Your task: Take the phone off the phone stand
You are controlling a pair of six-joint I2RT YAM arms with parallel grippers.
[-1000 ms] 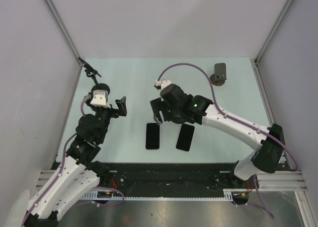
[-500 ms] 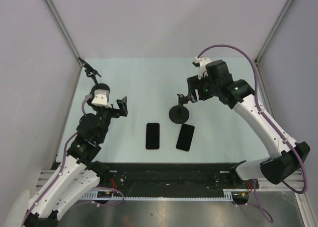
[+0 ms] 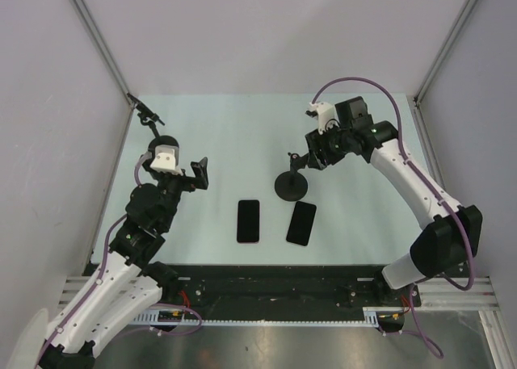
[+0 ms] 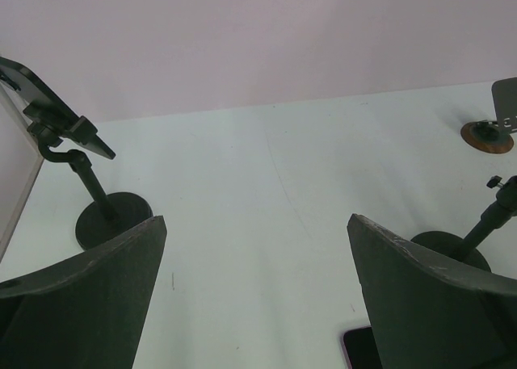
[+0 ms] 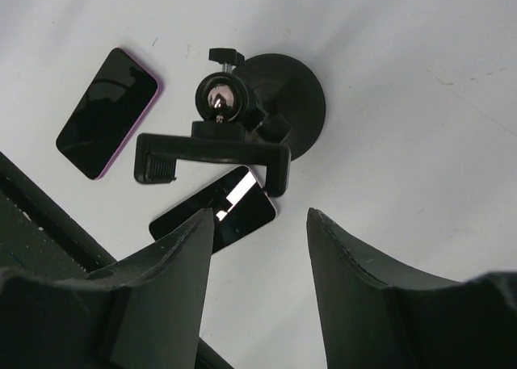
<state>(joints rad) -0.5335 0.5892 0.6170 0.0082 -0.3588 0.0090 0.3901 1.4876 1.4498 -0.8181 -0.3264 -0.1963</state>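
Pale green tabletop (image 3: pixel 218 135) lies beneath both my arms, with grey walls on three sides. My right gripper (image 5: pixel 258 215) hangs with its fingers (image 5: pixel 174 288) about half open and nothing between them, pointing down over the phone stand (image 5: pixel 279 102). From the right wrist, the stand's black clamp (image 5: pixel 212 153) sits just past my fingertips, tilted on its ball joint above the round base. Below the clamp in that view lies the black phone (image 5: pixel 214 211), flat on the table and just beside the base; I cannot tell whether it touches it. The pink-edged phone (image 5: pixel 107 113) lies flat too, a little apart from the black one, on its left in the top view. My left gripper (image 4: pixel 257 224) is spread wide, holding nothing, raised over the left half of the table and well apart from both phones. Past its left finger a second stand (image 4: pixel 97 203) with a tilted plate rises near the far left corner. A third stand (image 4: pixel 487 131), small with a brown base, sits far off on the right.
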